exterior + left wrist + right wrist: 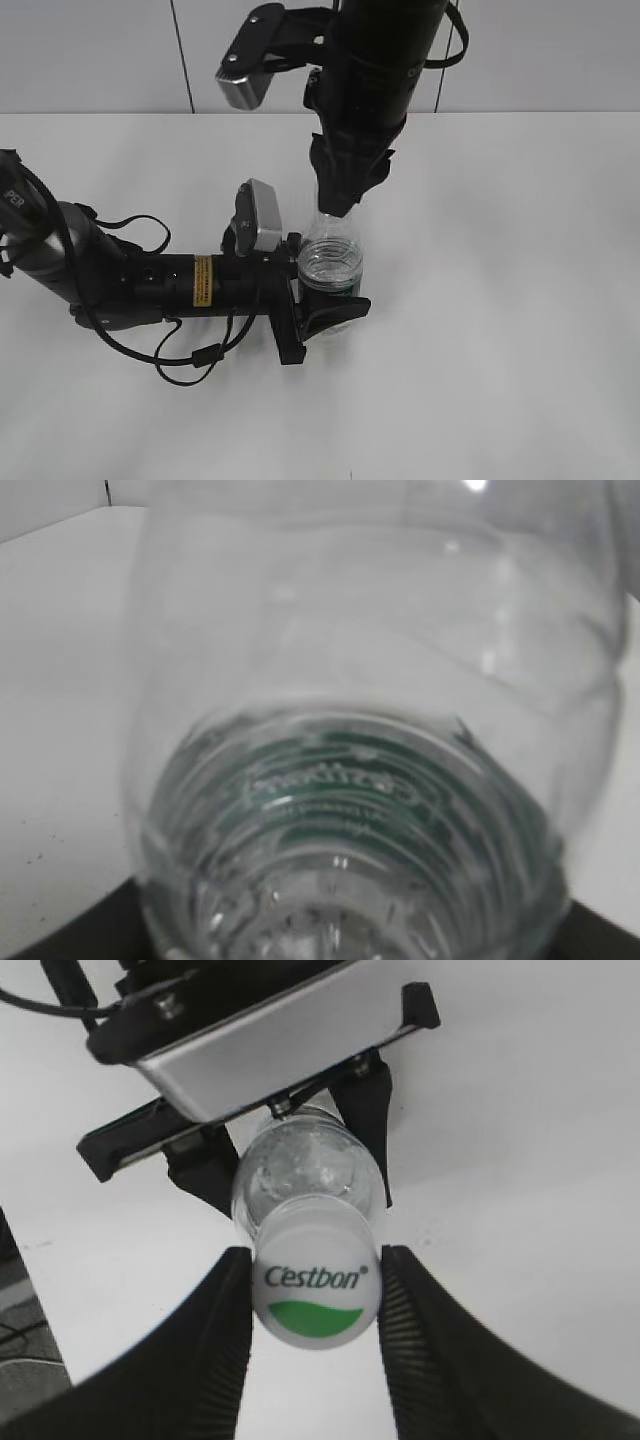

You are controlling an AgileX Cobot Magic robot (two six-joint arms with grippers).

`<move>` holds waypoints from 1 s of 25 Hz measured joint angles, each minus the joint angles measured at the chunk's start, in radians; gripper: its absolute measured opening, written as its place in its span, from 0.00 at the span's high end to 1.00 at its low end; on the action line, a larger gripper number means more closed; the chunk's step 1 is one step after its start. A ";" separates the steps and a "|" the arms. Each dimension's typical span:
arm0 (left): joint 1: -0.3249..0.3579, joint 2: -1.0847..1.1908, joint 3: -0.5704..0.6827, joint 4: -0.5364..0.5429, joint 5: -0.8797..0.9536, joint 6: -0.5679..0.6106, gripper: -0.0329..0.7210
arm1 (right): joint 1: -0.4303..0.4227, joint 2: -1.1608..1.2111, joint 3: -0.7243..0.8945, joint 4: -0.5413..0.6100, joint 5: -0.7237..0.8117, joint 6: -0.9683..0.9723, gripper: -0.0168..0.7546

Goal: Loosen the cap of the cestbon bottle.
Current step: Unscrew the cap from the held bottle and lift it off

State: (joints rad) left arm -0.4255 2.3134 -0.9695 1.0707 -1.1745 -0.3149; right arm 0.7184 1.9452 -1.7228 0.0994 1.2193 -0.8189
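The cestbon bottle (330, 265) stands upright on the white table (500, 350), clear and ribbed with a green label band. My left gripper (325, 302) is shut on its lower body from the left. The bottle fills the left wrist view (350, 730). My right gripper (338, 205) comes down from above and hides the cap in the exterior view. In the right wrist view the white cap (315, 1295), with "Cestbon" lettering and a green half-disc, sits between my right gripper's (315, 1260) two ribbed black fingers. Both fingers touch its sides.
The left arm lies across the table from the left edge, with loose black cables (190, 355) beside it. A grey wall (100, 50) runs behind the table's far edge.
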 joint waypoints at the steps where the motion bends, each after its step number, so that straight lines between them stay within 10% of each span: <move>1: 0.000 0.000 0.000 0.000 0.000 0.000 0.41 | 0.000 -0.001 0.000 0.000 0.000 -0.046 0.60; 25: 0.000 -0.002 -0.005 -0.005 -0.051 0.002 0.41 | 0.000 -0.044 0.001 -0.027 0.003 -0.417 0.60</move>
State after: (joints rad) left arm -0.4256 2.3115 -0.9746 1.0658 -1.2258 -0.3130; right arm 0.7184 1.9016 -1.7217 0.0727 1.2224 -1.2364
